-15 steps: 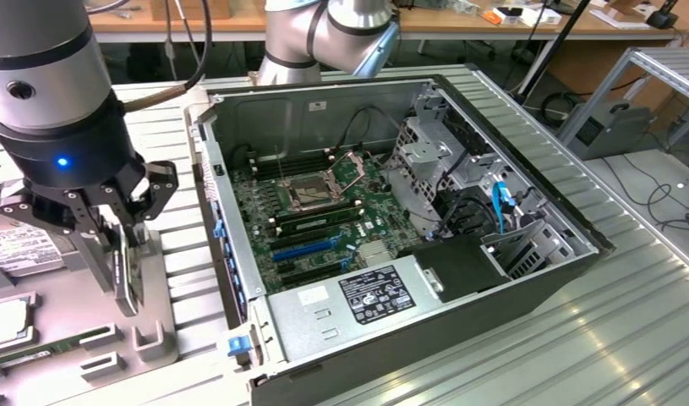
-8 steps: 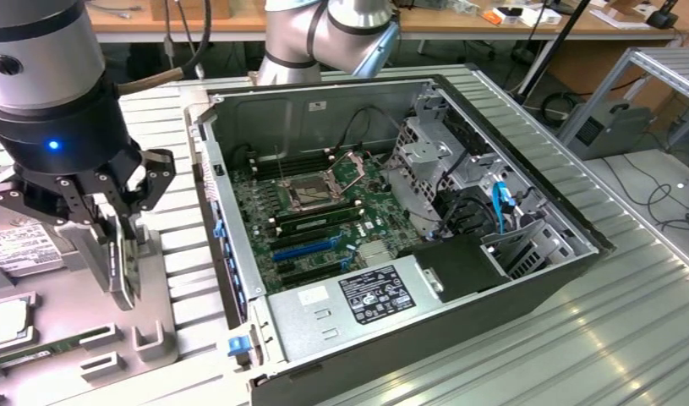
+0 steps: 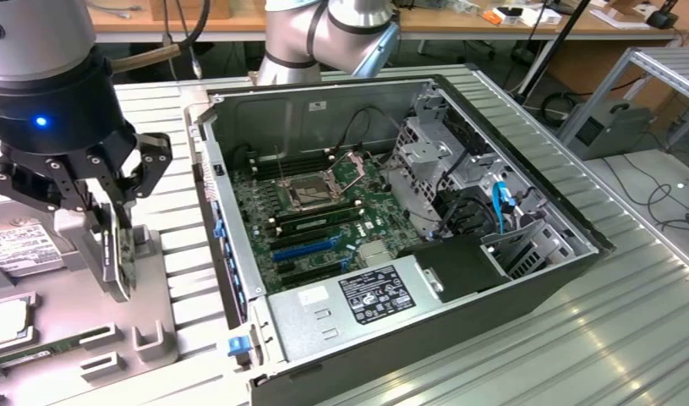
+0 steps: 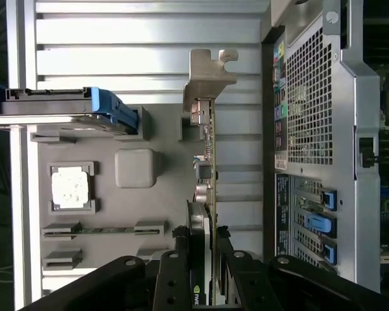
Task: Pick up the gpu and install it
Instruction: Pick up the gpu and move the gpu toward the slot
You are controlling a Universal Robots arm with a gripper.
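Observation:
The gpu (image 3: 121, 275) stands on edge in a slot of the grey parts tray (image 3: 152, 347), at the exterior view's left, beside the open computer case (image 3: 547, 254). My gripper (image 3: 110, 233) reaches down over it with a finger on each face, shut on the card. In the wrist view the gpu (image 4: 209, 168) is seen edge-on, its silver bracket (image 4: 207, 74) at the end far from the gripper (image 4: 203, 249). The black fingers (image 4: 180, 259) press against both sides at the fan end. Whether the card still rests in its slot I cannot tell.
The case lies open with the motherboard (image 3: 310, 211), blue expansion slots (image 3: 304, 249) and power supply (image 3: 361, 300) exposed. The tray (image 4: 136, 207) also carries a hard drive in a blue carrier (image 4: 65, 107), a processor chip (image 4: 71, 188) and a memory stick (image 4: 104, 229). The case's rear panel (image 4: 311, 129) stands close beside the gpu.

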